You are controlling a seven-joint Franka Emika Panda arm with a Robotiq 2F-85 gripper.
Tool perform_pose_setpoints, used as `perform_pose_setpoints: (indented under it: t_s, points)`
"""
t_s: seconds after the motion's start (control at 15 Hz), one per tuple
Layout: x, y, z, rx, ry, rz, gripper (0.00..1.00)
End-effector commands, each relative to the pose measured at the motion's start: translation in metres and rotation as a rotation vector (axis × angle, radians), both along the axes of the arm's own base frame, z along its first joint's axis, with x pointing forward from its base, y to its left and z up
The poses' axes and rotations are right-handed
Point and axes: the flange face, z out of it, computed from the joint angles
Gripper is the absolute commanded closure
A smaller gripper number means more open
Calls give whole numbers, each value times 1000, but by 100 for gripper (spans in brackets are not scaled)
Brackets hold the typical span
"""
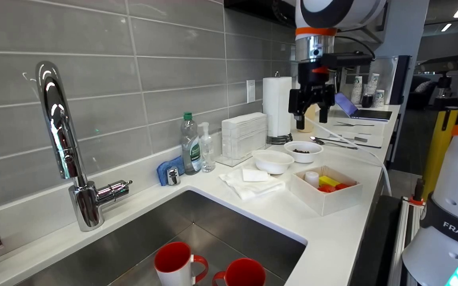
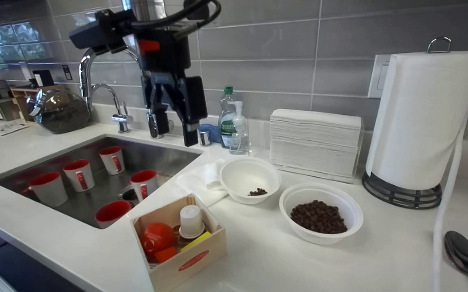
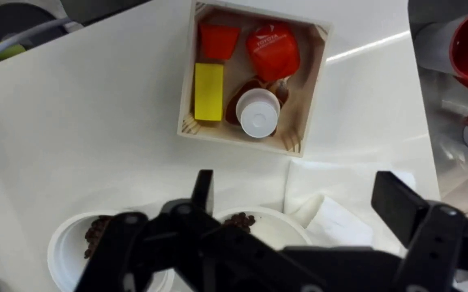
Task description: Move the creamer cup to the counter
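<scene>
The creamer cup is a small white cup (image 1: pixel 312 178) inside a light wooden box (image 1: pixel 342 201). It also shows in an exterior view (image 2: pixel 191 220) and the wrist view (image 3: pixel 259 115), beside a yellow block and red items. The box stands on the white counter (image 1: pixel 332 242), near the sink corner. My gripper (image 1: pixel 312 119) is open with nothing between its fingers. It hangs well above the counter, as an exterior view also shows (image 2: pixel 176 132). In the wrist view the fingertips (image 3: pixel 293 184) lie over a bowl and a napkin, with the box beyond them.
Two white bowls (image 2: pixel 250 176) (image 2: pixel 321 215) with dark pellets stand near the box. A steel sink (image 2: pixel 100 178) holds several red-and-white mugs. Napkins (image 1: pixel 253 182), soap bottles (image 1: pixel 191 149), a napkin stack (image 1: pixel 244 137), a paper towel roll (image 1: pixel 277 107) and a white cord (image 2: pixel 447 211) are nearby.
</scene>
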Motion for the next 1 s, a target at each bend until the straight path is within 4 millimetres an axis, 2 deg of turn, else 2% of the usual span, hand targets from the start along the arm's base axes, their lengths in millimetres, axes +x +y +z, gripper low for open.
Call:
perform_pose_setpoints:
  t_s: [0.0, 0.27, 0.93]
  points:
    - [6, -13, -30, -42, 56, -21, 0]
    - [13, -22, -60, -51, 87, -33, 0]
    - [21, -20, -139, -45, 155, -68, 0]
